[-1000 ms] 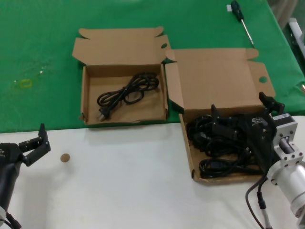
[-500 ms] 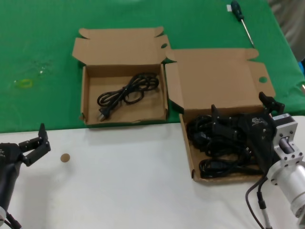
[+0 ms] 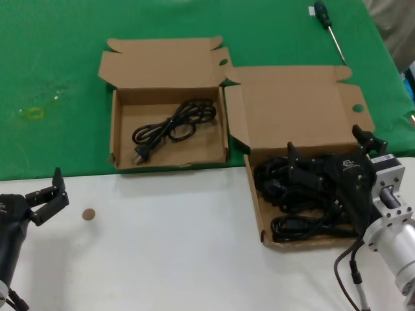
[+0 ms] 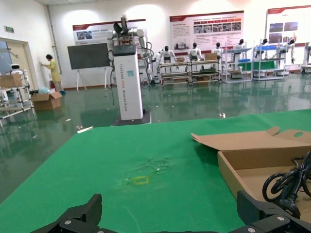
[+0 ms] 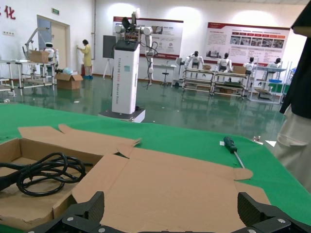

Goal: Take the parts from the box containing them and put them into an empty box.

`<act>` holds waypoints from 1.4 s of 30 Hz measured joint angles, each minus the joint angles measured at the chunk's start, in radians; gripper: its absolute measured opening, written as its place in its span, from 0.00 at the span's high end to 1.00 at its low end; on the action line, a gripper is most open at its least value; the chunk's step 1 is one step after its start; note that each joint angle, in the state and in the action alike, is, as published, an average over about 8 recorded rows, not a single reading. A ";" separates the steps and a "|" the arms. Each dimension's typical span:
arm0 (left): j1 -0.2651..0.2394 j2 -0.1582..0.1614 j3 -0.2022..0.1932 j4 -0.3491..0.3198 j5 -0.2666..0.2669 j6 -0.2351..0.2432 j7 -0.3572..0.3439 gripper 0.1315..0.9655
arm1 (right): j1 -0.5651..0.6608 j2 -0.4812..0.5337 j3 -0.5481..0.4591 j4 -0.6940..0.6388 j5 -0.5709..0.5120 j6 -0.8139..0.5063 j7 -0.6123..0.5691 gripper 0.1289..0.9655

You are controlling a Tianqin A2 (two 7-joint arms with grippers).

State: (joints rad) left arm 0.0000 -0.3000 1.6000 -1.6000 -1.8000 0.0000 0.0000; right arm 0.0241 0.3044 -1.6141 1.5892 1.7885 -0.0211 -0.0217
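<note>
Nothing on the table has moved since a second ago. My right gripper (image 3: 327, 162) sits spread wide, holding nothing, low over the cords (image 3: 295, 194) heaped in the wider box (image 3: 298, 107). My left gripper (image 3: 48, 194) waits open over the white table (image 3: 168, 253). One cord (image 3: 172, 125) lies in the narrower box (image 3: 120, 139). No writing on either box is readable. A screwdriver (image 3: 327, 26) lies on the green cloth (image 3: 52, 65), a small brown disc (image 3: 88, 214) near my left gripper.

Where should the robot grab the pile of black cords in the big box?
Probably from straight above, pinching a raised loop of cable near the top of the pile of black cords. The wider box has low walls around it, so a sideways approach looks blocked. The right hand already hangs open over the pile.
</note>
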 joint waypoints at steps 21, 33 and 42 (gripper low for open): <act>0.000 0.000 0.000 0.000 0.000 0.000 0.000 0.00 | 0.000 0.000 0.000 0.000 0.000 0.000 0.000 0.00; 0.000 0.000 0.000 0.000 0.000 0.000 0.000 0.00 | 0.000 0.000 0.000 0.000 0.000 0.000 0.000 0.00; 0.000 0.000 0.000 0.000 0.000 0.000 0.000 0.00 | 0.000 0.000 0.000 0.000 0.000 0.000 0.000 0.00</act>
State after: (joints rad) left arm 0.0000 -0.3000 1.6000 -1.6000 -1.8000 0.0000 0.0000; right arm 0.0241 0.3044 -1.6141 1.5892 1.7885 -0.0211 -0.0217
